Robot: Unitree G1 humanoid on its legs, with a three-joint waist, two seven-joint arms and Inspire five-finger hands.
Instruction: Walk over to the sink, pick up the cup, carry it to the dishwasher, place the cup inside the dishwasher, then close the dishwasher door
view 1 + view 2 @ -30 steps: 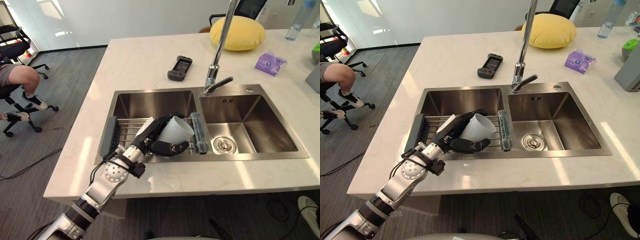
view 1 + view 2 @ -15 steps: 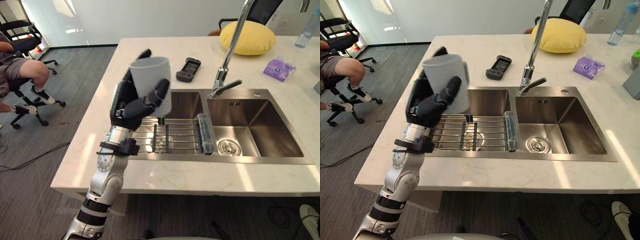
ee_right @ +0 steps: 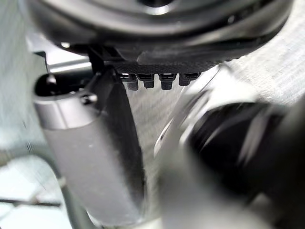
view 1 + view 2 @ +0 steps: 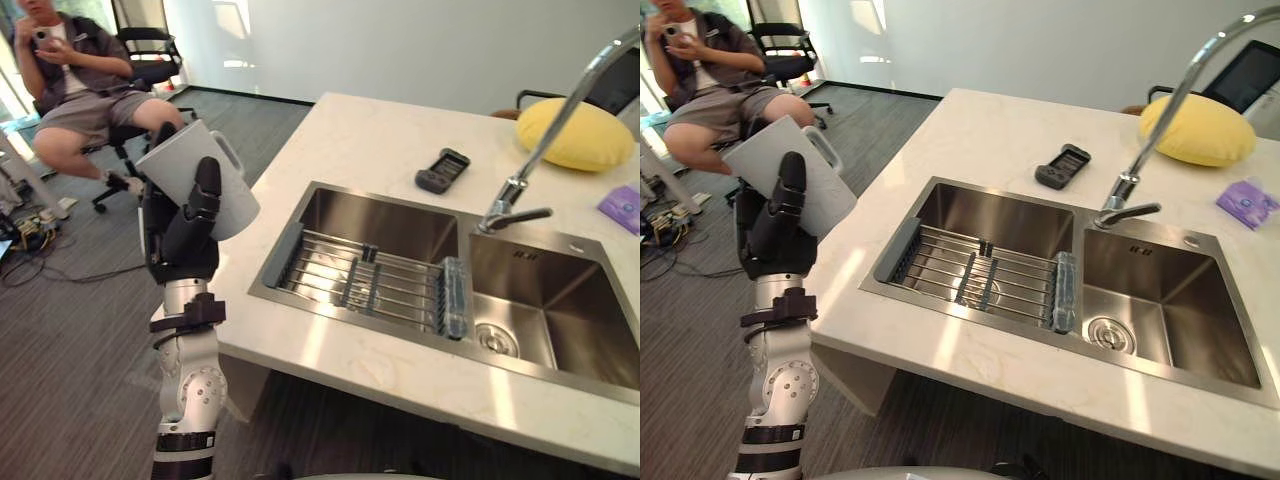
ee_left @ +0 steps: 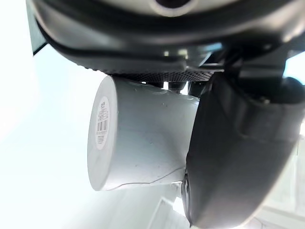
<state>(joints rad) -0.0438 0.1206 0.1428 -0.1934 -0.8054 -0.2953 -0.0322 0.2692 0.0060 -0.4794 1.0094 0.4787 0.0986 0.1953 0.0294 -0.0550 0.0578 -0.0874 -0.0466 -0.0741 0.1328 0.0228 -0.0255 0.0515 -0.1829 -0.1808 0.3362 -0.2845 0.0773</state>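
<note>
White cup [image 4: 180, 160], tilted, is gripped in the left hand [image 4: 180, 245] with fingers and thumb curled round it. It is raised over the carpet [image 4: 80, 340], just off the counter's [image 4: 370, 140] left edge. Half a second earlier it was held above the sink's [image 4: 330, 318] rack [image 4: 370, 285]. Right hand [image 3: 157, 38]: open and empty.
</note>
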